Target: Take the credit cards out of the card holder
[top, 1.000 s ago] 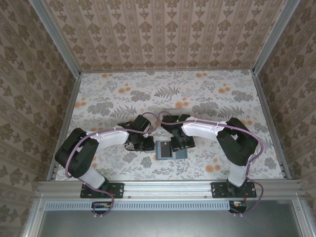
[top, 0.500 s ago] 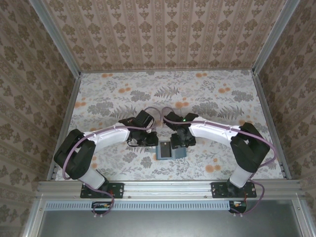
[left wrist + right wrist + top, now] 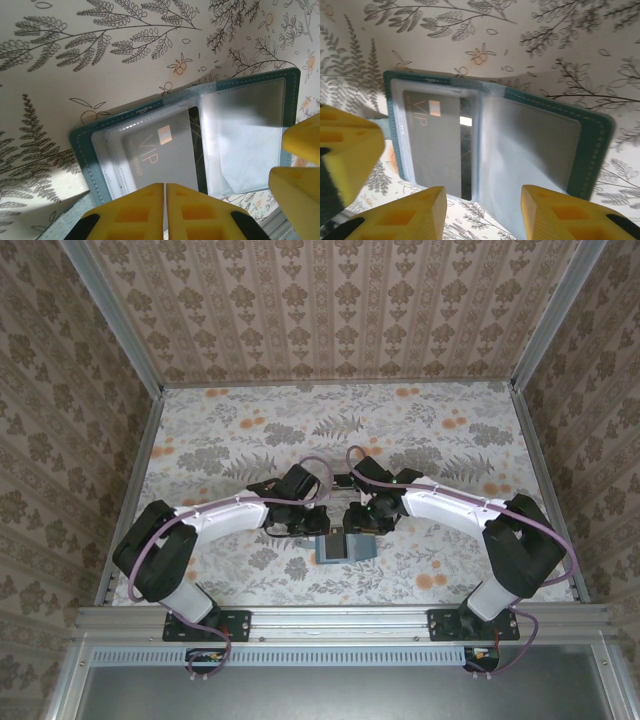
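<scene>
The card holder lies open near the table's front edge, a teal bifold with clear sleeves. One grey credit card marked VIP sits in its left pocket; the right panel shows just an empty sleeve. My left gripper is shut, its yellow tips together over the card's near edge; I cannot tell whether they pinch it. My right gripper is open, its fingers straddling the holder's near edge around the spine. In the top view both grippers meet over the holder.
The table has a floral cloth, with patterned walls on three sides and a metal rail along the front. The right gripper's yellow fingers show at the right of the left wrist view, close to the holder.
Both arms have stretched out and their wrists have come closer together over the holder. The right gripper's jaws have narrowed. The holder has stayed in place.
</scene>
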Available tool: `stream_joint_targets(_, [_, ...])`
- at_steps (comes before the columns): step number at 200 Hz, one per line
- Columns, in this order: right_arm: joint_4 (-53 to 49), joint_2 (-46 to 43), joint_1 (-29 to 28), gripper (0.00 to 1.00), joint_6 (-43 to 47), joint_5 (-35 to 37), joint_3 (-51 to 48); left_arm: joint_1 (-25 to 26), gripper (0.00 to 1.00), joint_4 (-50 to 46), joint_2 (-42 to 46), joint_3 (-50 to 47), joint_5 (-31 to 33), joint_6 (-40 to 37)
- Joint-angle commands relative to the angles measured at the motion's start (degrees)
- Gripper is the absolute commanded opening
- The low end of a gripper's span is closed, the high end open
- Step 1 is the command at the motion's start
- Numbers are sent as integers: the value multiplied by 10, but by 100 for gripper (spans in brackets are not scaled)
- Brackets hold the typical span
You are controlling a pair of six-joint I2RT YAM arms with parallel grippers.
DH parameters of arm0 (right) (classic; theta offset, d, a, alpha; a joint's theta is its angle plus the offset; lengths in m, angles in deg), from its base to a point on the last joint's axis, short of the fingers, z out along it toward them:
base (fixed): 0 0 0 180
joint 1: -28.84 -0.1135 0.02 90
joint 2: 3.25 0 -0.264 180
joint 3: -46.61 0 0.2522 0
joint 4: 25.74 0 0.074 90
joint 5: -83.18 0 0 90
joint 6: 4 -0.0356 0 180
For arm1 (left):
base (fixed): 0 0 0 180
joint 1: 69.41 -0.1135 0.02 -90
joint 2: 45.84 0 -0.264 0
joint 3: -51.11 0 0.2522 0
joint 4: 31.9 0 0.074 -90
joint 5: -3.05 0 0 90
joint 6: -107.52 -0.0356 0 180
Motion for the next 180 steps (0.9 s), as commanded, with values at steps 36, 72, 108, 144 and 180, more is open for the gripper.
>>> stream_joint_targets(36, [94,33,4,35,-28,-100,-14,4,9,10,-31,-18,-2,5])
stream_joint_targets(72, [114,60,6,24,-35,-104,-21,3,9,9,-41,-23,3,2])
stream_joint_targets(108, [123,79,6,21,-37,-107,-26,3,9,3,-40,-26,8,-1])
stream_joint_targets(144, [123,93,6,21,-31,-103,-31,2,8,-5,-39,-23,8,-7])
stream_joint_targets(180, [118,105,6,23,-30,-85,-36,2,8,-8,-36,-25,12,-7])
